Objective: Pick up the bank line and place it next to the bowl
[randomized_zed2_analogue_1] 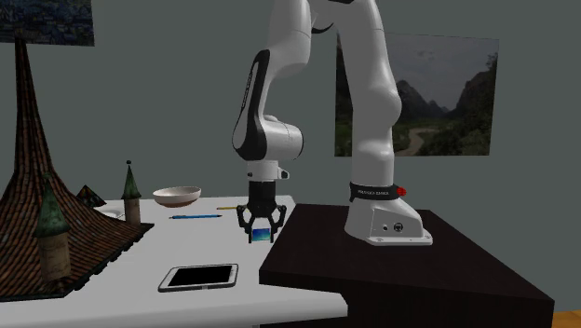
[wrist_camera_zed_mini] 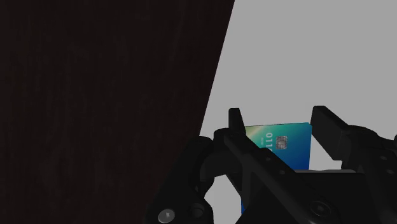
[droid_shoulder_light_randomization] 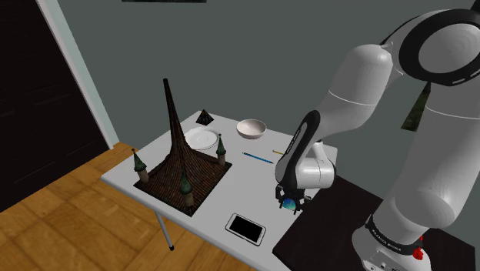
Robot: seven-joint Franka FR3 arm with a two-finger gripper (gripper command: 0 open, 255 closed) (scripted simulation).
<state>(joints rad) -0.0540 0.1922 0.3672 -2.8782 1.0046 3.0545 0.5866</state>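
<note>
Right, the black gripper [randomized_zed2_analogue_1: 262,226] has its fingers clamped on the blue-green bank card [wrist_camera_zed_mini: 286,145], held upright between them, low over the white table [droid_shoulder_light_randomization: 246,177] beside the dark stand [randomized_zed2_analogue_1: 400,270], well apart from the bowl [droid_shoulder_light_randomization: 251,128].

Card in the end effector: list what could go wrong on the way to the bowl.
1. The card is clasped by its thin edges in the end effector, so it may slip or twist during the carry.
2. The blue pen lies between here and the bowl. A low carry could knock it.
3. The dark stand sits close beside the end effector. A sideways swing could clip it.
</note>
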